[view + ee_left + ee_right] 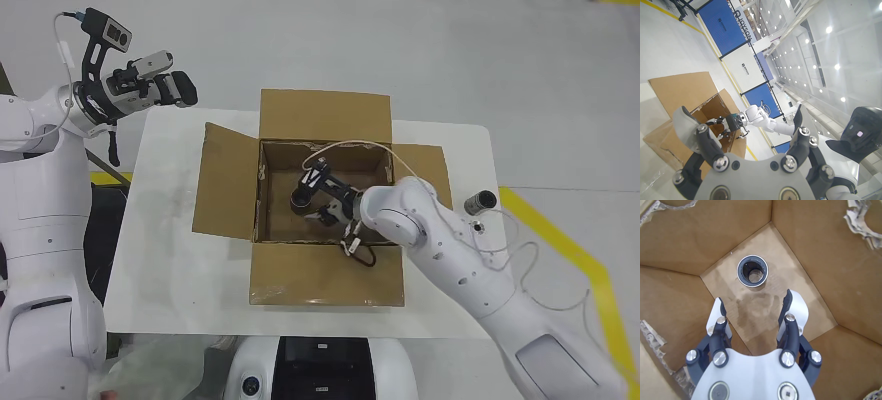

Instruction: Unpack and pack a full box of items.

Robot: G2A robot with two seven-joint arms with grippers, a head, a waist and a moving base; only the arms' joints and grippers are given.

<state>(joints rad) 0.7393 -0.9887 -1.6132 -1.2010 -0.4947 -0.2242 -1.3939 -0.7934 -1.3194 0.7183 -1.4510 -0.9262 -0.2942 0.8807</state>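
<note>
Standing in the box (810,256) — cylinder (752,273) just beyond spread right jaws.

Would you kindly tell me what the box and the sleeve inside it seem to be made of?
Box: brown corrugated cardboard, matt; its torn edges show the fluted layers. Sleeve: probably metal outside, going by the bright silvery rim; the dull black lining could be plastic or rubber, which the look leaves open.

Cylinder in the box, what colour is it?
Cylinder: black, silver rim; clearest in right wrist view.
</note>
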